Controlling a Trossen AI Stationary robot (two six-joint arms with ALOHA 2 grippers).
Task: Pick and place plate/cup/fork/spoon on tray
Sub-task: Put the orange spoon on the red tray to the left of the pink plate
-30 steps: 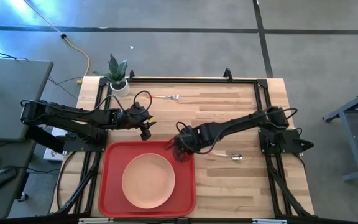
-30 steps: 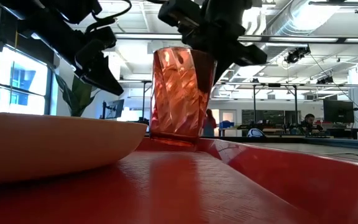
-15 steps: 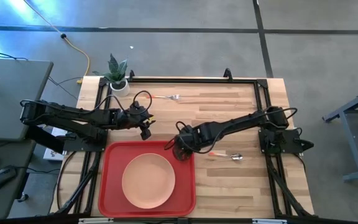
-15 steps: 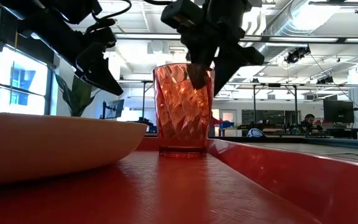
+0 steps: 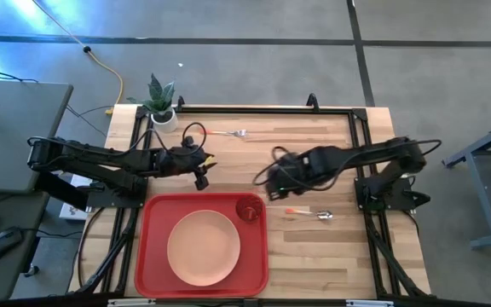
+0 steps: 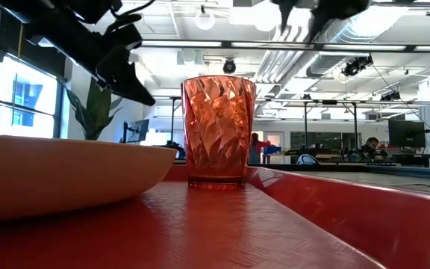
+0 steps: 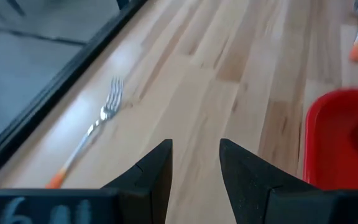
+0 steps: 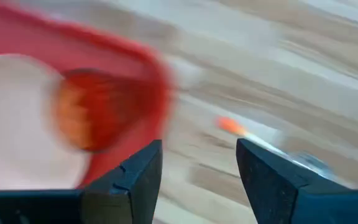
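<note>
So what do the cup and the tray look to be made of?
The cup looks like translucent red-orange plastic: light passes through its faceted, glossy wall, though glass can't be ruled out. The tray looks like opaque bright red plastic, with a fine textured floor and a smooth raised rim.

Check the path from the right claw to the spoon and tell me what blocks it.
Nothing visible does. The right claw, open and empty, hovers over bare table beside the tray. The spoon lies in the open just past it, clear of the cup.
</note>
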